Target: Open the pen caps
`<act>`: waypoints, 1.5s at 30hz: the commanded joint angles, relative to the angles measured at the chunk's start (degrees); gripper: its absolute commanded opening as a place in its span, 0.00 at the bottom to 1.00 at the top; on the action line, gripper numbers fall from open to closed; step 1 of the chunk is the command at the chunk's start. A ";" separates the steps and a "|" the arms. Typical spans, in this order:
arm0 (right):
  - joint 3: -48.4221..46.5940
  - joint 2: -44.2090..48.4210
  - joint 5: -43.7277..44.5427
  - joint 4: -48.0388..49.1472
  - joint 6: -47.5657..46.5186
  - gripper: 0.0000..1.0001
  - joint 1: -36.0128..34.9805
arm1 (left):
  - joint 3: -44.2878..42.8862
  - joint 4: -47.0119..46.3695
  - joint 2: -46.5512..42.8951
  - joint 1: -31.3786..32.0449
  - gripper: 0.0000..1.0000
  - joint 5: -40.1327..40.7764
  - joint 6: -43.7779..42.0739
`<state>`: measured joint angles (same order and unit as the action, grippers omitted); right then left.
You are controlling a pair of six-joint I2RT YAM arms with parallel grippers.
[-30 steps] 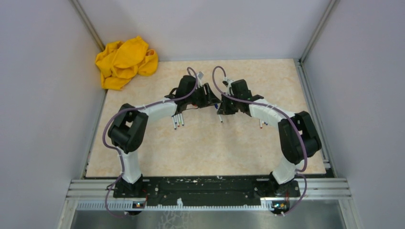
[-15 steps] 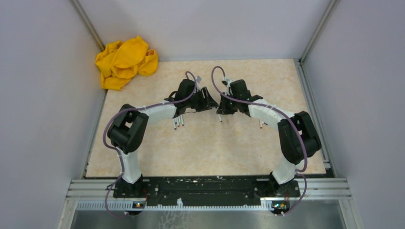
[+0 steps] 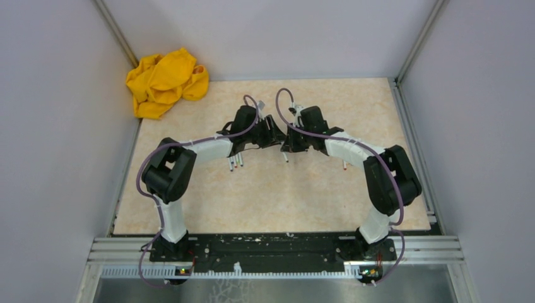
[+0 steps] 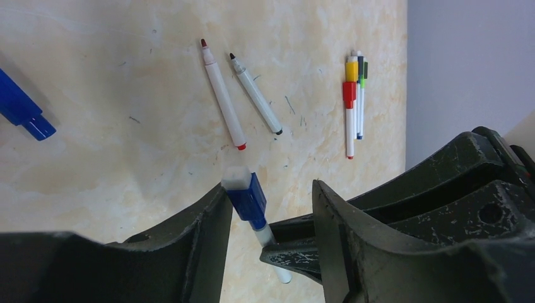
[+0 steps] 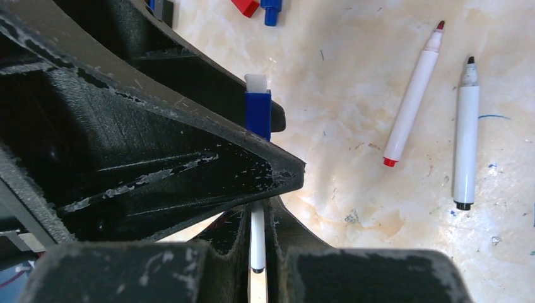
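Observation:
My right gripper [image 5: 257, 214] is shut on the white barrel of a pen [image 5: 257, 243]. The pen's blue cap [image 5: 257, 113] sticks out beyond its fingers. In the left wrist view that blue cap [image 4: 247, 197] stands between the fingers of my left gripper [image 4: 270, 189], which is open. The cap rests against one finger, with a clear gap to the other. Seen from above, the left gripper [image 3: 276, 134] and right gripper [image 3: 289, 140] meet at mid-table.
Two uncapped pens, red-tipped [image 4: 222, 95] and black-tipped [image 4: 255, 95], lie on the table beside a bundle of capped pens [image 4: 353, 95]. Loose caps lie nearby: blue [image 4: 22, 113], red [image 5: 245, 6]. A yellow cloth [image 3: 165, 81] sits at the back left corner.
The right gripper has shifted left with its pen, closing up against the left gripper. The left arm has barely moved.

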<state>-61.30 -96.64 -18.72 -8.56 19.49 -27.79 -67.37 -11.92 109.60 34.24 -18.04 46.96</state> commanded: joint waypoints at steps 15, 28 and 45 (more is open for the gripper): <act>-0.92 -0.40 -4.17 5.70 1.57 0.00 -1.48 | 3.70 -5.81 -1.99 -1.61 0.47 -2.16 4.52; -0.52 -1.01 -4.42 4.62 0.36 0.00 -1.83 | 5.58 -6.72 -4.19 -2.46 0.33 -0.65 5.07; -0.68 -0.16 -3.89 4.35 -0.47 0.01 -1.83 | 5.32 -7.05 -4.84 -2.60 0.00 -1.29 5.36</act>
<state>-61.19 -97.21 -22.72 -5.50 19.62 -28.88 -61.89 -16.67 107.35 31.99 -18.83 51.48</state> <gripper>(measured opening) 0.026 0.237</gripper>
